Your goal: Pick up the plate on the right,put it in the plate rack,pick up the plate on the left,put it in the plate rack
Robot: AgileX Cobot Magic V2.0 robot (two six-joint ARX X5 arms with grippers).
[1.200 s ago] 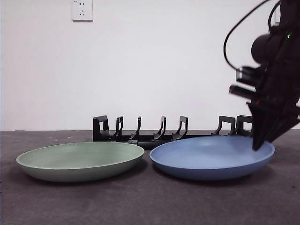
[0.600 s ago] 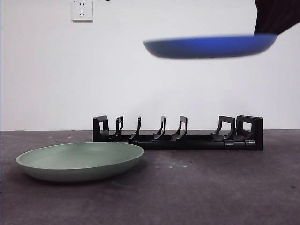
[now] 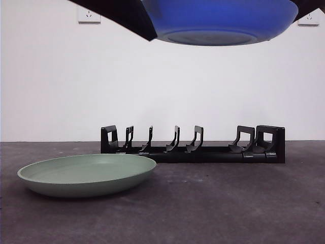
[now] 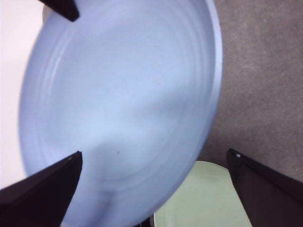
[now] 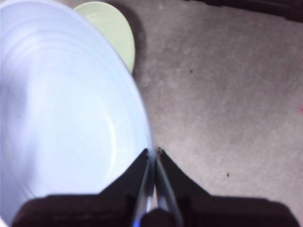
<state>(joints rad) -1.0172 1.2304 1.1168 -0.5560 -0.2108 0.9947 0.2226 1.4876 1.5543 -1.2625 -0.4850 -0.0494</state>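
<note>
While right gripper (image 5: 154,156) pinches blue plate (image 3: 218,20) aloft | left gripper (image 4: 151,165) spread | dark table (image 3: 228,203), white wall (image 3: 203,86)

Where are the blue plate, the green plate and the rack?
blue plate (image 3: 213,20), front view, its underside.
green plate (image 3: 86,170), front view, its inside.
rack (image 3: 203,152), front view, its base bar.

Lifted plate (image 3: 223,20) hangs high above the table (image 3: 213,208), over the plate rack's (image 3: 193,146) right half, its rim pinched in the right gripper (image 5: 154,153). Left gripper (image 4: 151,161) sits at the plate's opposite side, jaws spread wide. Second plate (image 3: 87,174) lies on the table, front-left of the rack.
</note>
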